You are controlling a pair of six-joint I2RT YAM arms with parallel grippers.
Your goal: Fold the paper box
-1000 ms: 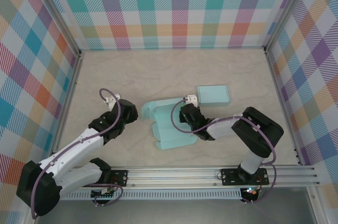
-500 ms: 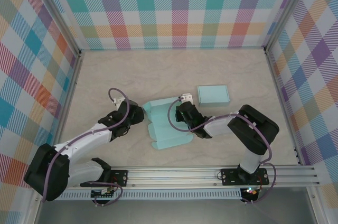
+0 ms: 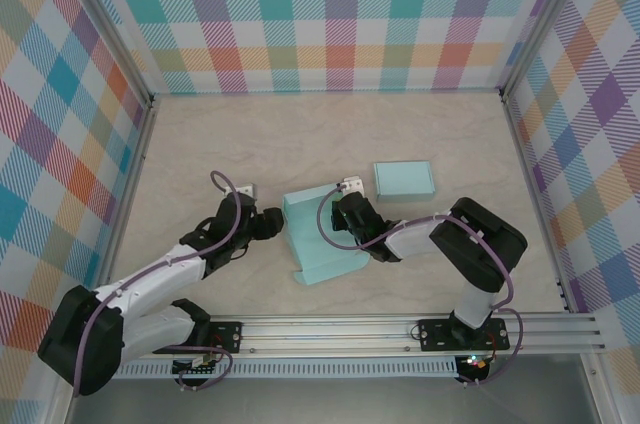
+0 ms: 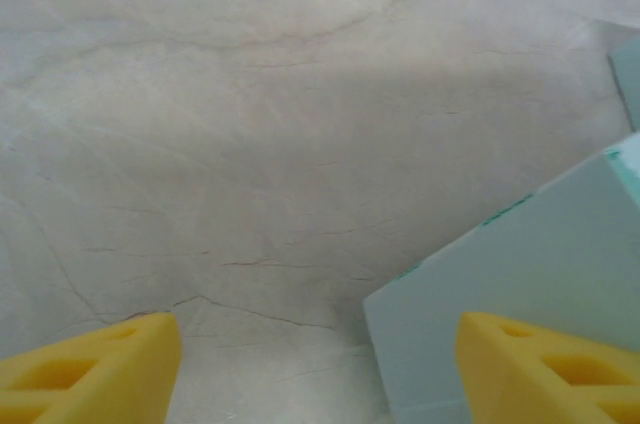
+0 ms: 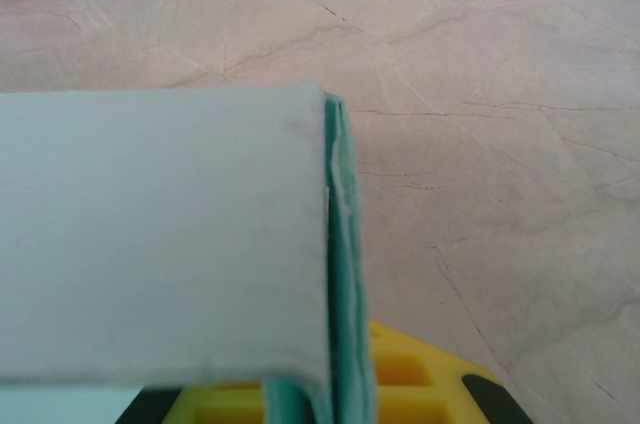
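- While looking down from above, note the pale teal, partly folded paper box (image 3: 320, 242) lying on the beige marbled tabletop (image 3: 200, 144), with a panel raised along its left side.
- At the box's far right corner: the right gripper (image 3: 347, 210), black with a white block on top, closed on the paper's edge.
- From the right wrist, see a doubled teal edge of that box (image 5: 340, 274) running down into the right gripper (image 5: 330, 399) and pinched against a yellow pad (image 5: 420, 384).
- Just left of the box: the left gripper (image 3: 268, 223), touching the raised panel or a hair off it; cannot tell which.
- From the left wrist, see the left gripper (image 4: 320, 369) spread wide, its yellow fingertips (image 4: 100, 364) far apart, the one on the box's side overlapping the teal panel (image 4: 520, 274).
- Beyond the box's far right corner and apart from it: a small closed rectangular teal box.
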